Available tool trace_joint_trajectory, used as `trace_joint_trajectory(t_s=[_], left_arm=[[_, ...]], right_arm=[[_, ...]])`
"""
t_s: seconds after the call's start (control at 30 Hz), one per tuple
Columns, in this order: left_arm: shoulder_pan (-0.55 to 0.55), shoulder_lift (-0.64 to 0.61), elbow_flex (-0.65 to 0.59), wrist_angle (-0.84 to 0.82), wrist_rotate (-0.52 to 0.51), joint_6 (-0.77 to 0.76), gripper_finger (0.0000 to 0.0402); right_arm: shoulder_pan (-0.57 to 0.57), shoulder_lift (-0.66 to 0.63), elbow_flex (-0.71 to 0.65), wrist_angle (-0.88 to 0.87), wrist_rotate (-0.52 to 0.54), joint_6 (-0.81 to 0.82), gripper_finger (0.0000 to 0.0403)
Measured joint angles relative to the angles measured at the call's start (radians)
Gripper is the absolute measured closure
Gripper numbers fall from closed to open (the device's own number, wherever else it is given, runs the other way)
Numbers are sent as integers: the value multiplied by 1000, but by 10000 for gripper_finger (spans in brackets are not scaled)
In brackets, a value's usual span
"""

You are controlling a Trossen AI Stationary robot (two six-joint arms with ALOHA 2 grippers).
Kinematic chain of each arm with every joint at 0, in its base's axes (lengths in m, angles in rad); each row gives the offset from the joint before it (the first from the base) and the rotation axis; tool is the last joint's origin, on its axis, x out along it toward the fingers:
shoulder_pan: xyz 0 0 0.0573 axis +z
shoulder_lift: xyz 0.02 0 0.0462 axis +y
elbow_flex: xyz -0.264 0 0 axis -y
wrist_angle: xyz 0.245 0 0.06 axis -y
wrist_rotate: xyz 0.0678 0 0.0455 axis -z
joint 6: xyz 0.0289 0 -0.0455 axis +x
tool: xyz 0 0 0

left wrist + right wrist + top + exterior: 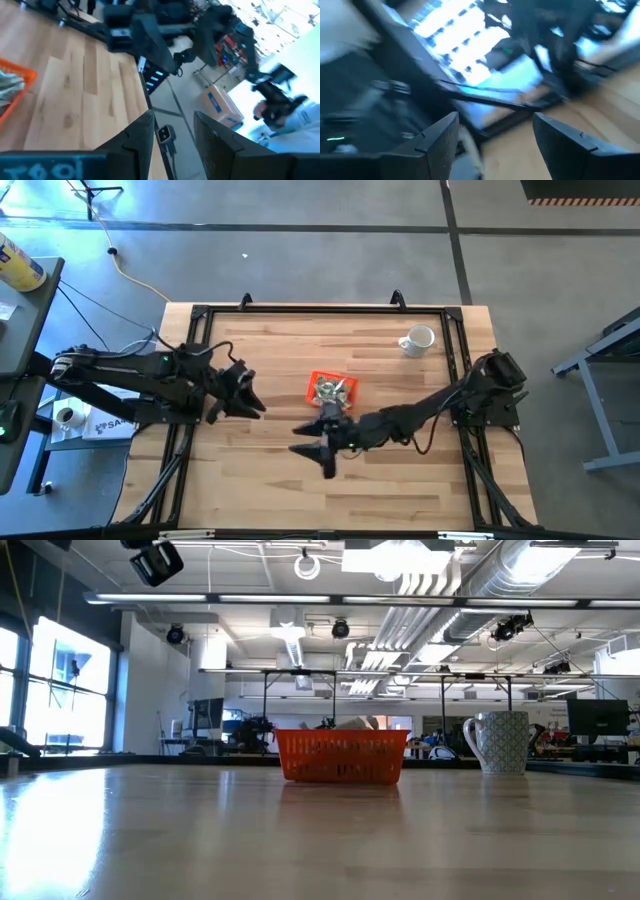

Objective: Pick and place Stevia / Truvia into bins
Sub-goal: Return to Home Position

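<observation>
The orange tray (312, 383) stands near the table's middle, its base on the wood, and also shows in the low view (342, 758). Pale sachets (334, 390) are heaped inside it, some poking above its rim (357, 724). My left gripper (252, 400) hangs open and empty to the left of the tray, above the table. From its wrist view (172, 142), the tray's corner (24, 76) lies off to one side. My right gripper (312, 458) is open and empty, just on the near side of the tray. Its wrist view (495, 137) is blurred.
A white patterned mug (418, 340) stands at the far right of the table (497, 743). Black frame rails (320, 308) run along the table's edges. Bare wood (380, 490) stretches along the near side.
</observation>
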Motion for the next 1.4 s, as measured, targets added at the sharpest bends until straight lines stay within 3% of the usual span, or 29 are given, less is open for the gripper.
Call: trace_joint_trajectory(t_s=[0.1,0.17,0.33,0.5,0.63,0.73,0.87,0.97,1.1,1.4], left_arm=[[31,-17,-44,57,16,7,229],[85,-52,-45,40,35,41,229],[264,-171,-45,-70,92,104,229],[435,-279,-43,-216,41,192,229],[497,-317,-45,-278,26,235,229],[495,-335,-84,-198,7,233,229],[477,-352,-272,74,-37,135,229],[478,-359,-402,212,-85,71,229],[477,-367,-492,265,-159,11,229],[478,-366,-555,268,-189,32,229]], right_arm=[[-22,-73,-208,312,-50,-38,159],[-34,-162,-342,416,-37,-53,159],[-59,-406,-622,414,-43,-56,157],[-82,-676,-865,426,-40,-117,159],[-106,-833,-998,431,-51,-144,156],[-130,-921,-1083,435,-98,-146,155],[-155,-1036,-1207,499,-150,-161,155],[-163,-1117,-1216,396,-165,-181,155],[-173,-1206,-1216,261,-202,-183,155],[-174,-1352,-1216,1,-196,-64,155]])
